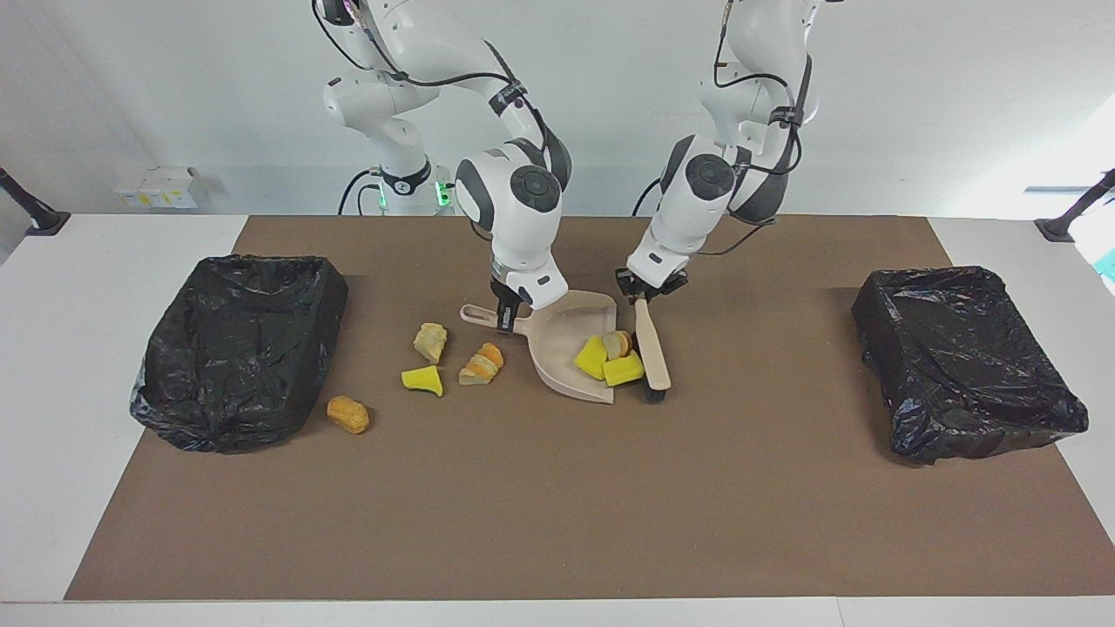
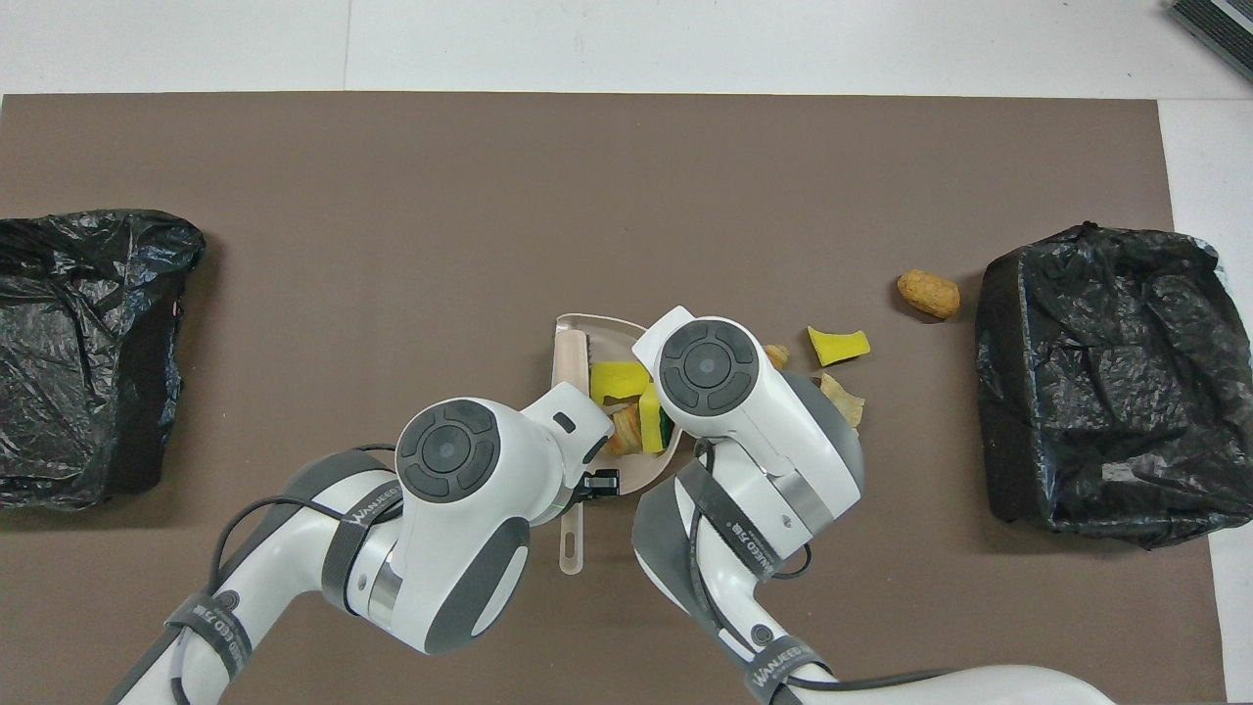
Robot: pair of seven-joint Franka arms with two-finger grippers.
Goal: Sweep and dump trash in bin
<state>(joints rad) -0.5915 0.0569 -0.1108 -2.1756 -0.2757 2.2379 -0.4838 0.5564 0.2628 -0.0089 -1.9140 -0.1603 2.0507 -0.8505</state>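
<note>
Once swept in, resting on the dustpan [image 1: 557,348] floor at the centre of the facing view: three pieces of trash [image 1: 592,355], two yellow sponge wedges and a tan lump. Hard against them at the pan's open mouth, the brush [image 1: 652,348], bristle end down on the mat. Clamped on the brush handle just above, the left gripper [image 1: 642,292], fingers closed around it. Closed likewise on the dustpan's handle, the right gripper [image 1: 503,315], holding the pan flat on the surface.

Lying loose beside the pan toward the right arm's end, a little lower in the frame: a tan chunk [image 1: 430,341], a yellow wedge [image 1: 422,380] and an orange-and-tan lump [image 1: 482,363]. Lower yet, just beside the nearest bin [image 1: 239,348], an orange lump [image 1: 348,414].

Probably the sweeping step, first load gathered, nothing dumped yet. Next, either lifting the pan level and carrying it over a bin to tip, or turning the pan's mouth toward the loose four and brushing them in; either way, keeping the pan from tilting forward and spilling.

Underneath, a brown mat [image 1: 557,505] on a white table [image 1: 52,348]. At the frame's other end, a second bin [image 1: 967,357], also lined in black plastic. Along the top of the frame, a plain pale wall.
</note>
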